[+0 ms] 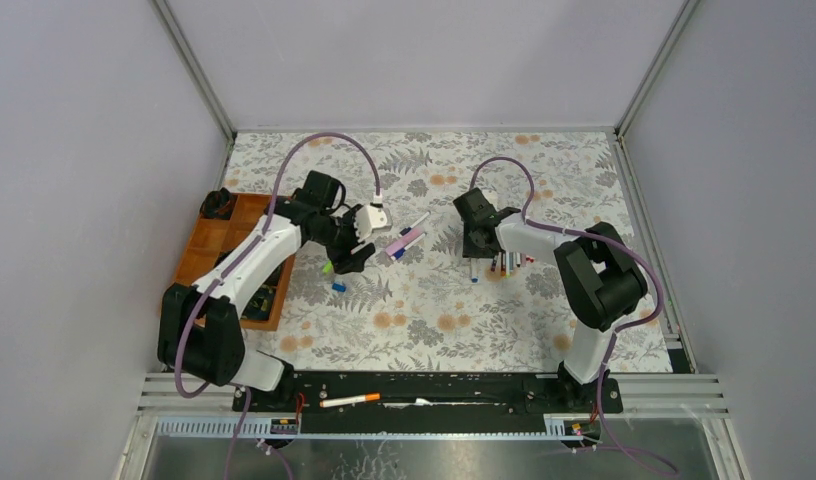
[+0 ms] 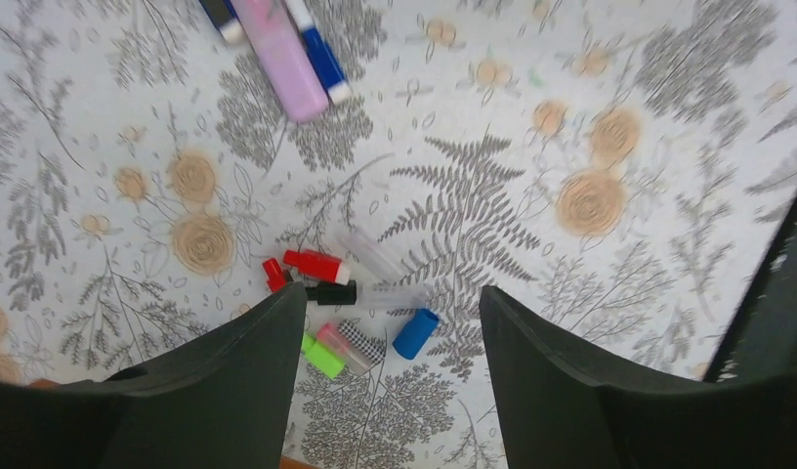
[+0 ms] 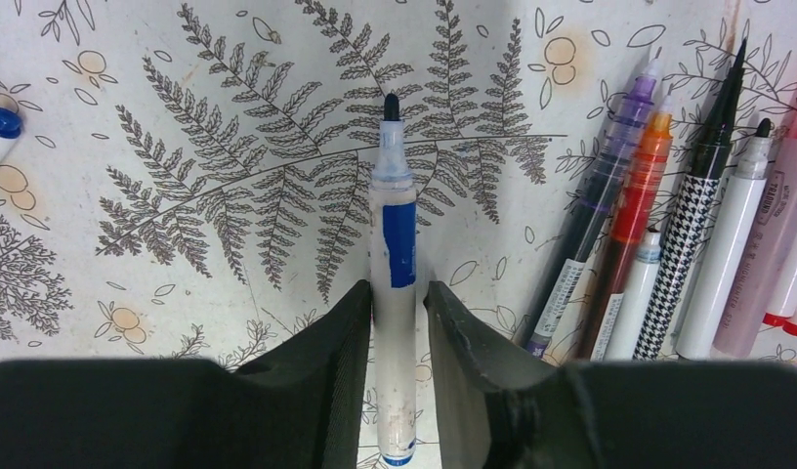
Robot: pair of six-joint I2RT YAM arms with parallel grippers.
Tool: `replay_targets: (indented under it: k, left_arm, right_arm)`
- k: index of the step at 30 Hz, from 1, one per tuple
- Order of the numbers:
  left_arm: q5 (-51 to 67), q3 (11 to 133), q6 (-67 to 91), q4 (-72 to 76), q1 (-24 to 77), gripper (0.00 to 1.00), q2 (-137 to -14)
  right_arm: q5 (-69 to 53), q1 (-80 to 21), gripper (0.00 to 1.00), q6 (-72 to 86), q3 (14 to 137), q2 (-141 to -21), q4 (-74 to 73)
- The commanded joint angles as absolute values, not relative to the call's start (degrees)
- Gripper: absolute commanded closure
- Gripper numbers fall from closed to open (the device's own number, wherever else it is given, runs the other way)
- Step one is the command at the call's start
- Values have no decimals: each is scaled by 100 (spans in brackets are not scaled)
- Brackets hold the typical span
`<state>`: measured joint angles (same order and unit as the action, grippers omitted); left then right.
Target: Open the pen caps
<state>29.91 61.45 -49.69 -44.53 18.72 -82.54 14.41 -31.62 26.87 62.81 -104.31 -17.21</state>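
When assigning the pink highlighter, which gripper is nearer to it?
Left. The left gripper hovers open just left of the pink highlighter; the right gripper sits farther to its right, slightly open around a blue-labelled pen.

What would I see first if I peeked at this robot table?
Probably the right gripper slightly open around a white marker pen with a blue label, its black tip bare, beside a row of uncapped pens. Then the little pile of red, blue, green and black plastic caps lying under the open left gripper, with a thick pink highlighter further off.
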Motion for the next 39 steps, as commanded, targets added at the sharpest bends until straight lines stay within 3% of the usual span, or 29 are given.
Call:
replay_targets:
  k: [1, 8, 11, 15, 24, 39]
  left_arm:
    - [3638, 6814, -4506, -5307, 1898, 27, -8128]
    - [3697, 7207, -4375, -5467, 1890, 24, -7804]
    - [3481, 7248, -4233, -5339, 1890, 7, -7698]
    - [3261, 7252, -4114, -5148, 1842, 2, -7618]
    - [2991, 7251, -3751, -4834, 1768, 2, -7562]
    - [3060, 7224, -3684, -4895, 1758, 2, -7468]
  right_arm:
    - [1775, -3170, 64, 2684, 6214, -10400, -1812]
    - [1889, -3171, 69, 2601, 6251, -10165, -1936]
    - [1939, -3171, 68, 2514, 6328, -10057, -2020]
    - [1790, -3173, 61, 2419, 6524, -9917, -2052]
    - [976, -3224, 51, 2260, 7144, -10094, -1896]
    - [9, -3317, 47, 2696, 10571, -12847, -2999]
